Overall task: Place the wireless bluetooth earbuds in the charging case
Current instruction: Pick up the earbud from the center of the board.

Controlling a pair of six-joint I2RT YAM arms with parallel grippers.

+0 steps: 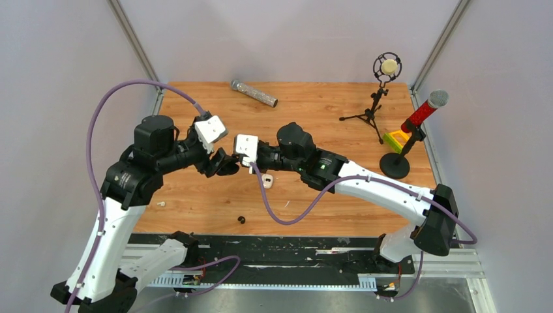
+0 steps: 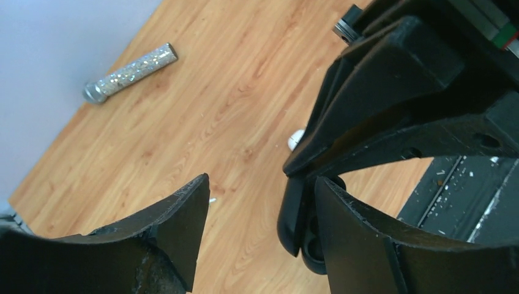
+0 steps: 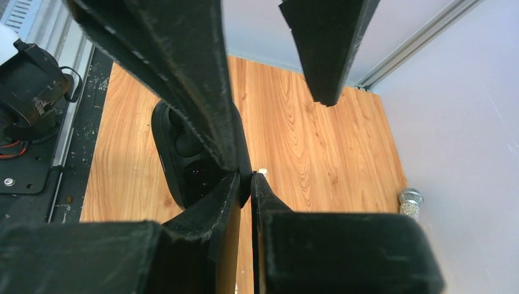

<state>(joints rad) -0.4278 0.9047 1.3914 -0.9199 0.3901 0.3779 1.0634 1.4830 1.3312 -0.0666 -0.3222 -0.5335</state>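
Observation:
The black charging case hangs open above the table, its sockets showing. My right gripper is shut on a thin edge of it. My left gripper is open and straddles the case, which lies against its right finger; the other finger stands apart. In the top view both grippers meet mid-table, the left facing the right. A small white case lies on the wood just below the right gripper. The black earbud lies near the front edge.
A glittery silver microphone lies at the back. A microphone on a tripod and a red microphone on a round stand are at the right, beside a yellow-green block. A white fleck lies front left.

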